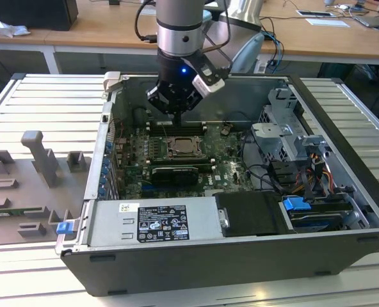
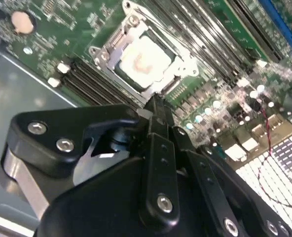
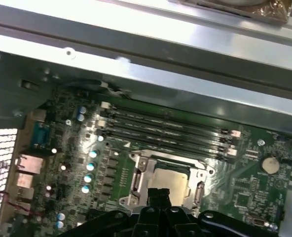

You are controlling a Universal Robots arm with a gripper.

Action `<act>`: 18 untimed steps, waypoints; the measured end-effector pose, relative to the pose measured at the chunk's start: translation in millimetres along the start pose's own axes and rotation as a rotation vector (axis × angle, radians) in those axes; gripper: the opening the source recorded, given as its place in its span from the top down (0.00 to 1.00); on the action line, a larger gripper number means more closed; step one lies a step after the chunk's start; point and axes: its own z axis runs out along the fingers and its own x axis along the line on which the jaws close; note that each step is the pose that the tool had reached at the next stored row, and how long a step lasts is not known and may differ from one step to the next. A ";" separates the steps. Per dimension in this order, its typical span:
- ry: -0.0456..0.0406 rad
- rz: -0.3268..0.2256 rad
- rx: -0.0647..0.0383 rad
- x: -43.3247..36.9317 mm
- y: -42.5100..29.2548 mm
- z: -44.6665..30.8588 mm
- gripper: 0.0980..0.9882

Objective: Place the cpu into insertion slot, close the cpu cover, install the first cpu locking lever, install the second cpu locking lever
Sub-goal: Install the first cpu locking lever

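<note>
Closed, empty end effector (image 2: 156, 104) sits just beside cpu (image 2: 145, 61). Around cpu, cover (image 2: 109, 52): thin, stiff metal; likely push rim.

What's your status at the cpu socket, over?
Black gripper shut, empty, hovering. Silvery-grey square cpu seated by its tips; thin silvery metal cpu cover down around it. Nothing seen blocking.

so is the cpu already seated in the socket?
Yes: in the second wrist view the cpu lies flat inside the window of the cpu cover.
</note>
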 end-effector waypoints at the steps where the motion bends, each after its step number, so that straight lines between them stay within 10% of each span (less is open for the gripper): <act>1: -0.0001 0.005 0.000 1.5 0.7 0.0 0.99; 11: -0.0008 0.031 0.001 38.2 8.7 0.6 0.99; 18: -0.0015 0.045 -0.001 43.4 15.2 3.6 0.99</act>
